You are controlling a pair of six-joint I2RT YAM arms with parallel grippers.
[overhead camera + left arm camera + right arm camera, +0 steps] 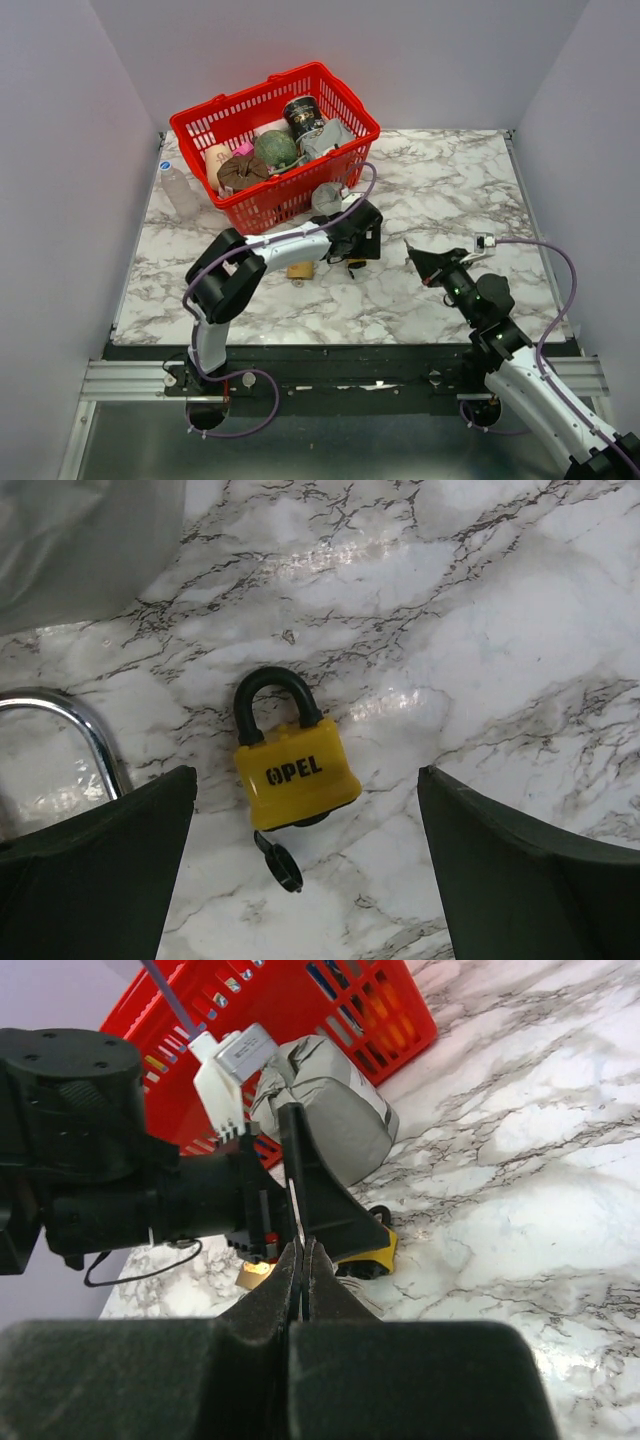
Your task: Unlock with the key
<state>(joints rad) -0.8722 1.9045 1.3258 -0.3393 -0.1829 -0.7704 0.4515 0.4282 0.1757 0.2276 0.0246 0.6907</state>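
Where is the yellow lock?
In the left wrist view, the yellow lock lies on the marble table, between the open jaws of the left gripper.

Bare marble (480, 630) around yellow padlock (297, 770), save steel shackle (85, 725) close alongside.

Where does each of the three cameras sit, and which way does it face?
Top: above and behind the bases, looking down on the table and basket; both arms show, with the left gripper and right gripper.
Left wrist: on the left arm, facing down at a slant at the yellow padlock; its open fingers frame it.
Right wrist: on the right arm, low, facing across the table at the left gripper and basket; its shut fingers fill the foreground.
Shared: both wrist views catch the yellow padlock.
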